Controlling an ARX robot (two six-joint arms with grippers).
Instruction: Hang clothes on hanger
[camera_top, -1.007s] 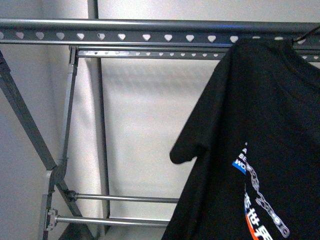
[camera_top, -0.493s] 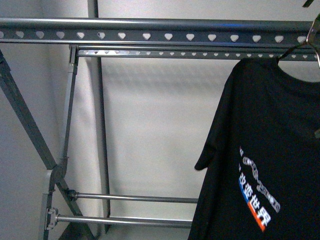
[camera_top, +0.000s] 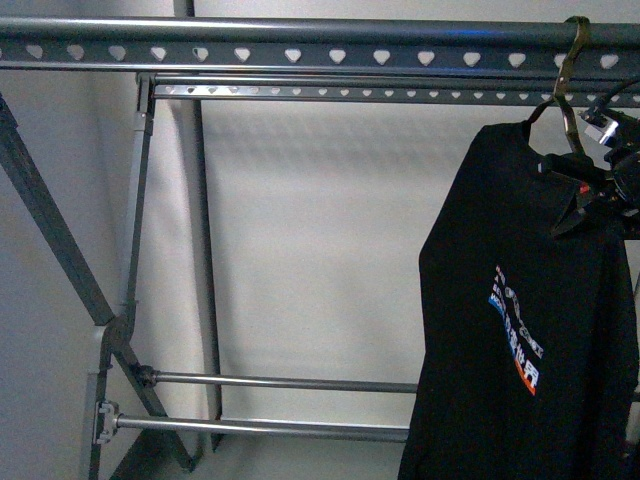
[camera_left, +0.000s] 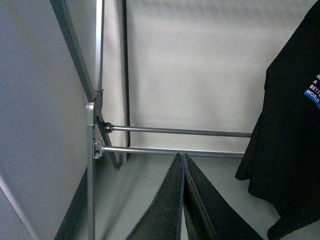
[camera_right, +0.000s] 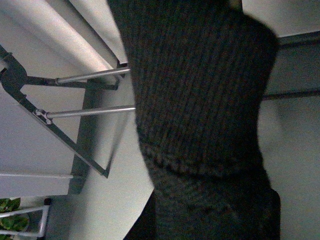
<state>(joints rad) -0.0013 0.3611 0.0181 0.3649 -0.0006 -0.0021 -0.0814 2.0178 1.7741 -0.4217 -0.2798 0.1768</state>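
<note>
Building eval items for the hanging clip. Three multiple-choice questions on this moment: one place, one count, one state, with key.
1. In the front view, where along the rack does the T-shirt hang? A left end; B right end; C middle.
2. How many lower bars cross the rack's foot? A one; B two; C four.
3. The left gripper is: A shut, empty; B wide open; C holding the T-shirt.
Key: B, the shirt hangs at the right; B, two round bars show; A, its jaws press together with nothing between.
</note>
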